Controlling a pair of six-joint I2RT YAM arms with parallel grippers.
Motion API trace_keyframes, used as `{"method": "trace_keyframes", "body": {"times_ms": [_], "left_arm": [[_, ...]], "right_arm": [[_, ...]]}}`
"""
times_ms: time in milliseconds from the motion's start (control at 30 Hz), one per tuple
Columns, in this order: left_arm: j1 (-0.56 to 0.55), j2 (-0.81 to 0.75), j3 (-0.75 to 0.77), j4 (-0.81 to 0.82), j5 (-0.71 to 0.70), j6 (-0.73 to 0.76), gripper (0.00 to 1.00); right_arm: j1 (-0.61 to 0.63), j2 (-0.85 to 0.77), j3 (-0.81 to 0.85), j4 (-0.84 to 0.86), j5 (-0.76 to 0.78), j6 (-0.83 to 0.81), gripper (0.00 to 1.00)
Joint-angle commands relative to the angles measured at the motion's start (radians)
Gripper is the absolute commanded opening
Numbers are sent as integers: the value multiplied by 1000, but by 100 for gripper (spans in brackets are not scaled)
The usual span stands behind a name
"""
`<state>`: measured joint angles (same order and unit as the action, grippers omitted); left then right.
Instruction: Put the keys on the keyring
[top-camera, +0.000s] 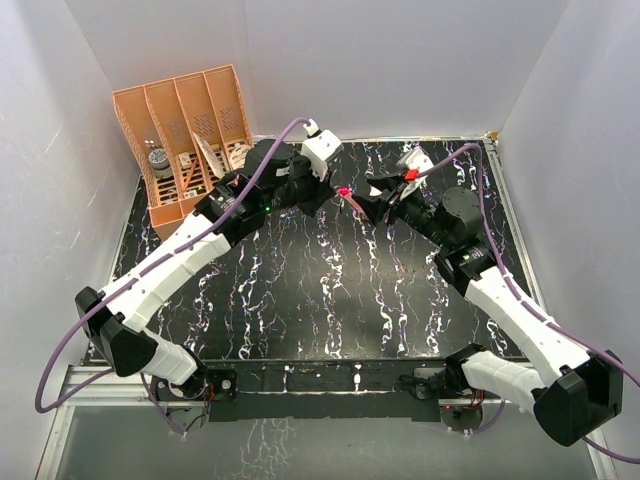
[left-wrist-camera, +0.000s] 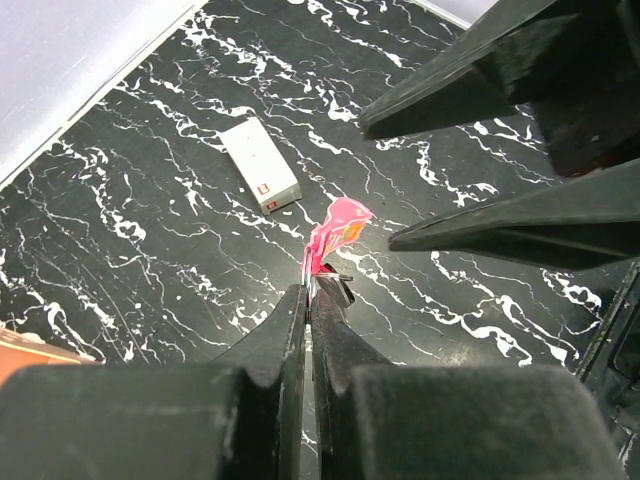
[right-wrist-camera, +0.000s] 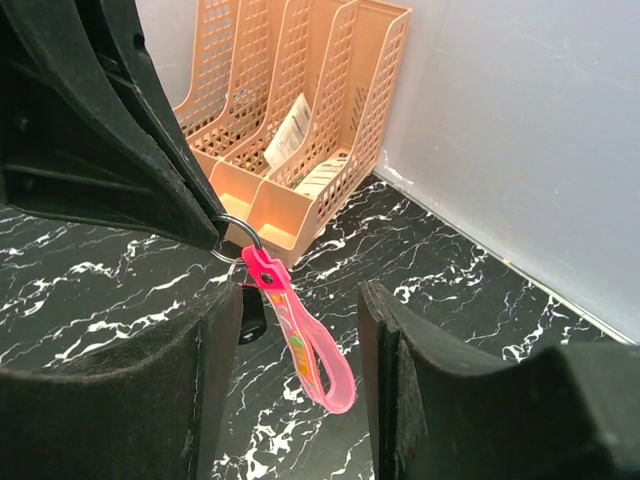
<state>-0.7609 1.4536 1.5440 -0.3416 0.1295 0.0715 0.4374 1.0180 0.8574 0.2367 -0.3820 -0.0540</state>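
The keyring, a magenta-pink strap (right-wrist-camera: 305, 345) with a round metal ring (right-wrist-camera: 236, 232), hangs in the air above the black marbled table. My left gripper (left-wrist-camera: 310, 292) is shut on the ring, and the strap (left-wrist-camera: 336, 230) sticks out past its tips. My right gripper (right-wrist-camera: 297, 292) is open, with its fingers on either side of the hanging strap and not touching it. A small dark piece (right-wrist-camera: 251, 318) hangs at the ring beside the right gripper's left finger. I cannot make out a pale key. From above, both grippers meet at the keyring (top-camera: 345, 192), left gripper (top-camera: 328, 190) and right gripper (top-camera: 376, 205).
A small white rectangular box (left-wrist-camera: 260, 165) lies on the table beyond the keyring. A peach file organiser (top-camera: 185, 135) with papers and small items stands at the back left, also in the right wrist view (right-wrist-camera: 300, 120). White walls enclose the table.
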Motion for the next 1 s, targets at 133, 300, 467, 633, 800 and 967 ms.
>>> {"method": "trace_keyframes", "body": {"times_ms": [133, 300, 467, 633, 800, 967], "left_arm": [[8, 21, 67, -24, 88, -13, 0], [8, 33, 79, -35, 120, -12, 0], [8, 36, 82, -37, 131, -12, 0], [8, 33, 84, -34, 134, -12, 0], [8, 29, 82, -30, 143, -15, 0], [8, 32, 87, -32, 162, -16, 0]], "right_arm": [[-2, 36, 57, 70, -43, 29, 45], [-2, 40, 53, 85, -47, 35, 44], [-2, 41, 51, 87, -51, 38, 42], [-2, 52, 54, 87, -55, 40, 40], [-2, 64, 57, 91, -67, 44, 38], [-2, 71, 56, 97, -69, 49, 37]]}}
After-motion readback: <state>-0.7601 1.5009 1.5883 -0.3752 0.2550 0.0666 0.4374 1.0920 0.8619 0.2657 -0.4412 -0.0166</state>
